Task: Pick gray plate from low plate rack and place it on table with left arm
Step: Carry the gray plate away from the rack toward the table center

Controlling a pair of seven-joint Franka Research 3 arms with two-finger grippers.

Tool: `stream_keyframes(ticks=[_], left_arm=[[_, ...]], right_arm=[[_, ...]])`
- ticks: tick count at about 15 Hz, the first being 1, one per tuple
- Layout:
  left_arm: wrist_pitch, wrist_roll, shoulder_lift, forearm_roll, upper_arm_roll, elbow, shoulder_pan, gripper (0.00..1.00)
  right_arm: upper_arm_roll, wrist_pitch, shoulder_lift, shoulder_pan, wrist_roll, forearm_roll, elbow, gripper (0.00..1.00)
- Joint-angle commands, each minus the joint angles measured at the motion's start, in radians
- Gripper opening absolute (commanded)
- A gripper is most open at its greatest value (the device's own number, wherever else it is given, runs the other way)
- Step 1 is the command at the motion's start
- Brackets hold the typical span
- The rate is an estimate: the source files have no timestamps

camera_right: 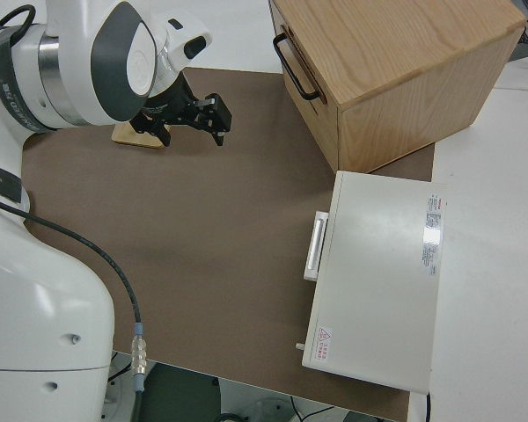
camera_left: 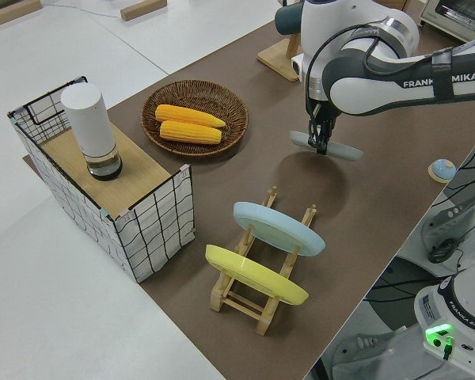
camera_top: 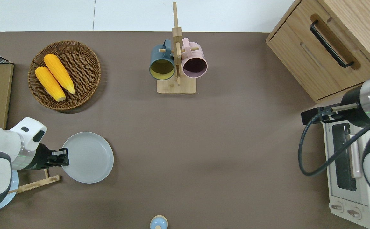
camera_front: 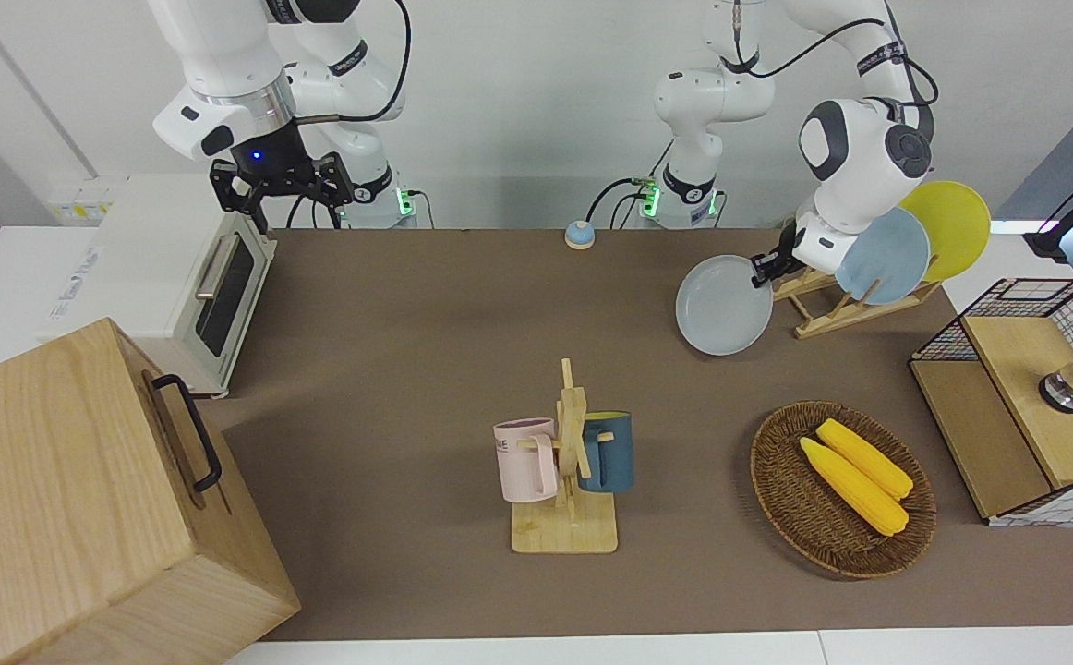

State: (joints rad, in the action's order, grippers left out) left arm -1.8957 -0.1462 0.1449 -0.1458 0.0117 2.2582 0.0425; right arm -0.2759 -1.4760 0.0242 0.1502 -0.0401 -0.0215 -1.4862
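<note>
My left gripper (camera_top: 64, 157) (camera_front: 764, 269) (camera_left: 320, 144) is shut on the rim of the gray plate (camera_top: 88, 157) (camera_front: 723, 306) (camera_left: 339, 150). It holds the plate tilted in the air over the brown table (camera_top: 204, 152), beside the low plate rack (camera_top: 35, 183) (camera_front: 832, 309) (camera_left: 257, 297), toward the table's middle. The rack holds a light blue plate (camera_front: 883, 256) (camera_left: 277, 228) and a yellow plate (camera_front: 947, 231) (camera_left: 253, 274). The right arm is parked, its gripper (camera_front: 283, 189) open.
A wicker basket (camera_top: 86, 92) with two corn cobs (camera_top: 54, 77) lies farther from the robots than the plate. A mug stand (camera_top: 176, 63) with two mugs stands mid-table. A wire crate (camera_front: 1026, 397), a wooden cabinet (camera_top: 334, 41), a toaster oven (camera_top: 350, 171) and a small blue bell (camera_top: 158, 222) are around.
</note>
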Motion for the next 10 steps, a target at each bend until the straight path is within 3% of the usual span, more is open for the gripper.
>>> stream_keyframes(ticks=[1,2,4,5,6,10], left_arm=[[-0.078,-0.035,0.025,-0.051,-0.019,0.09,0.0,0.0],[-0.106,-0.045,0.027,-0.051,-0.033,0.11,0.0,0.01],[-0.112,-0.064,0.021,-0.052,-0.047,0.119,0.0,0.21],[-0.112,-0.065,0.019,-0.051,-0.047,0.12,0.0,0.43],[-0.115,-0.065,0.013,-0.051,-0.049,0.118,0.0,0.73],[-0.114,-0.065,0.01,-0.051,-0.049,0.118,0.0,0.89]], right_arm=[[-0.017,0.014,-0.003,0.019,-0.012,-0.001,0.009,0.983],[-0.017,0.014,-0.003,0.019,-0.012,-0.001,0.009,0.983],[-0.017,0.014,-0.003,0.019,-0.012,-0.001,0.009,0.983],[-0.017,0.014,-0.003,0.019,-0.012,-0.001,0.009,0.983],[-0.017,0.014,-0.003,0.019,-0.012,-0.001,0.009,0.983],[-0.017,0.014,-0.001,0.019,-0.012,-0.001,0.009,0.983]])
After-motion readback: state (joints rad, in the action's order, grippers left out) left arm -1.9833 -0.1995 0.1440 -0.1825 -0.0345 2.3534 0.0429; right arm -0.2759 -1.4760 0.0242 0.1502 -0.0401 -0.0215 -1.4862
